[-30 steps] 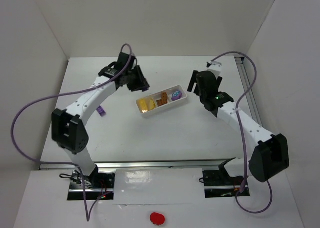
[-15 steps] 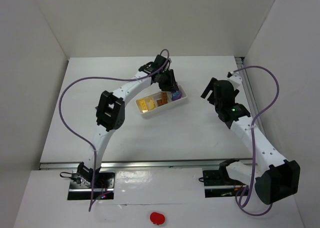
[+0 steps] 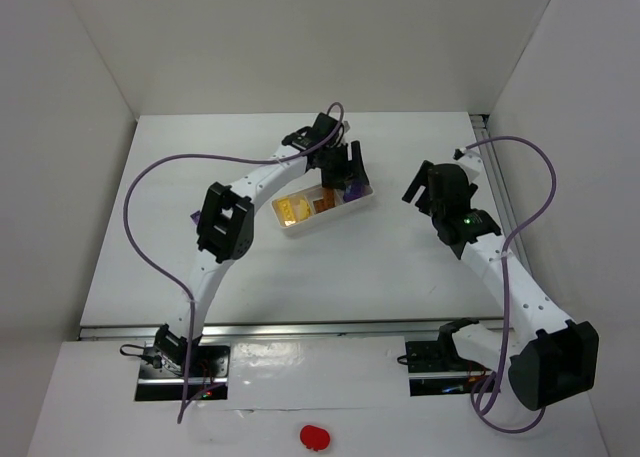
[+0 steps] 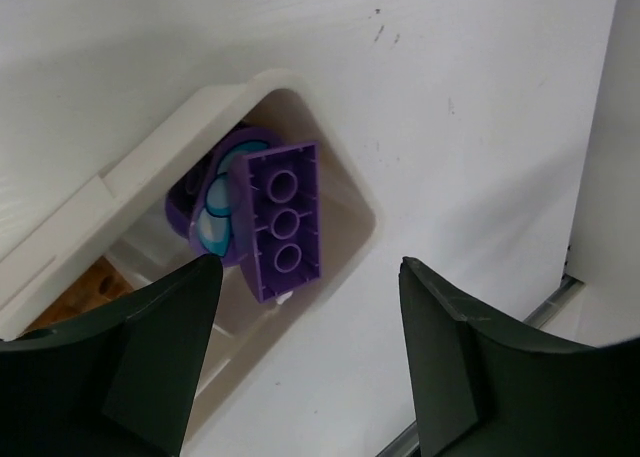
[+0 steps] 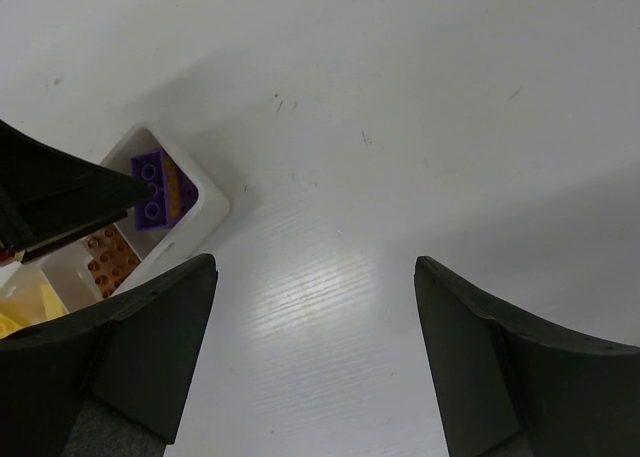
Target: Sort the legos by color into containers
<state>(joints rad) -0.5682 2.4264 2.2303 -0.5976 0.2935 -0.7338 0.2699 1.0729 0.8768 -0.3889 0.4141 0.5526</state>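
Note:
A white container [image 3: 318,221] with three compartments sits mid-table, holding yellow legos [image 3: 289,209], brown-orange legos [image 3: 322,204] and purple legos [image 3: 352,191]. My left gripper [image 3: 350,170] hovers open over its right end. In the left wrist view a purple brick [image 4: 285,222] lies free in the end compartment [image 4: 200,117], leaning on a round purple and teal piece [image 4: 212,217], with the left gripper [image 4: 310,272] open above it. My right gripper [image 3: 424,183] stands open over bare table [image 5: 315,267], right of the container [image 5: 205,205].
Another purple lego [image 3: 193,215] lies on the table at the left, partly hidden by the left arm. A metal rail [image 3: 490,167] runs along the table's right edge. White walls close in the back and sides.
The left arm swung right from the left of the table to the container, then opened and let the purple brick drop into the end compartment. The right arm drew back a little to the right.

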